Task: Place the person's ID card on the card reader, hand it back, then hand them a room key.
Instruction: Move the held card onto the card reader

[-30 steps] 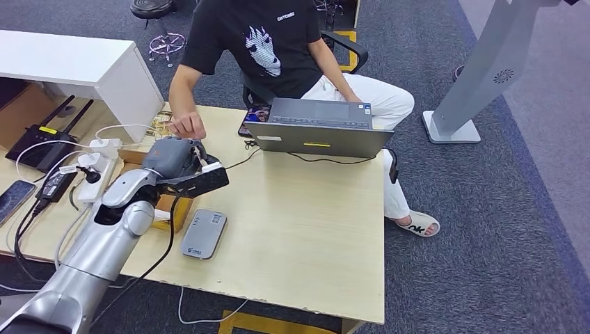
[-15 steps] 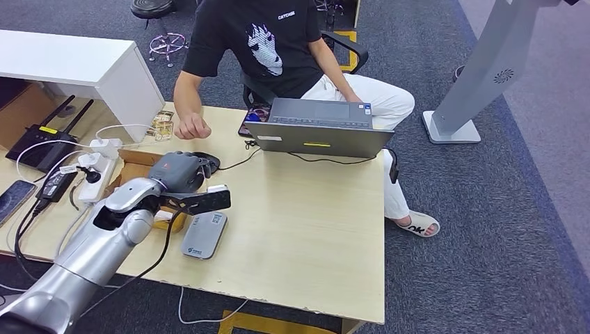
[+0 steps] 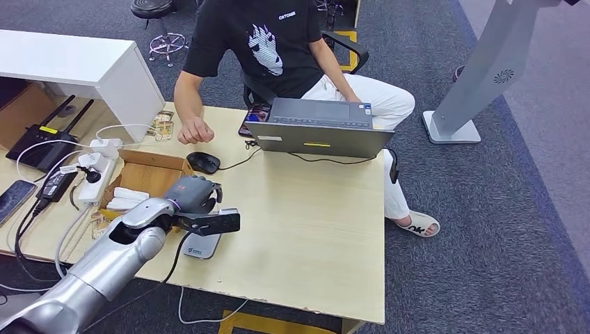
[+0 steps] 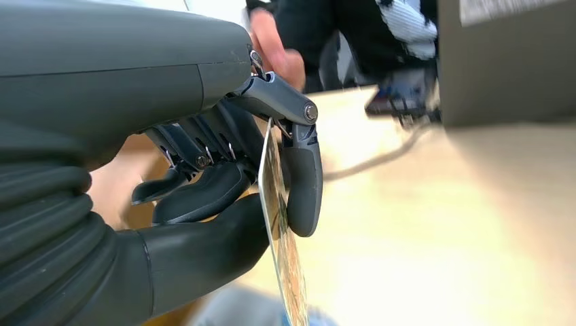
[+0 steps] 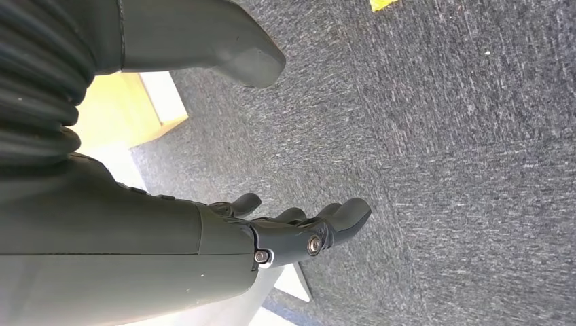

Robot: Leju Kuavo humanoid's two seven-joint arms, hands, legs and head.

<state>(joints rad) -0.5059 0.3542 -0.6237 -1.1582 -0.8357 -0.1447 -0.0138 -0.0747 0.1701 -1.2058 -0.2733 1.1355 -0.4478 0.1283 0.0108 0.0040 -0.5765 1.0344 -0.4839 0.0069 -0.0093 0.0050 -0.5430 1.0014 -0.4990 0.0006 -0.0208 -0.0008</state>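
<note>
My left hand [image 3: 195,197] pinches the person's ID card [image 3: 229,211] between thumb and a finger, just above the grey card reader [image 3: 200,245] near the desk's front edge. The hand hides part of the reader. In the left wrist view the card [image 4: 279,224] shows edge-on in the left hand [image 4: 224,176], with the thumb under it and a finger [image 4: 304,176] on its far face. Whether the card touches the reader I cannot tell. My right hand [image 5: 299,231] hangs over grey carpet, its fingers apart and holding nothing. White cards [image 3: 129,198] lie in a cardboard box [image 3: 154,160].
A person in a black shirt sits across the desk, one fist [image 3: 196,131] resting on the desk [image 3: 313,229]. A laptop [image 3: 316,129], a black mouse [image 3: 203,162] and its cable lie at the far side. A power strip [image 3: 94,170], router [image 3: 49,142] and phone [image 3: 12,198] sit left.
My left hand has carried the card from near the person's hand toward the desk's front, down over the card reader. The person's hand has stayed on the desk.
</note>
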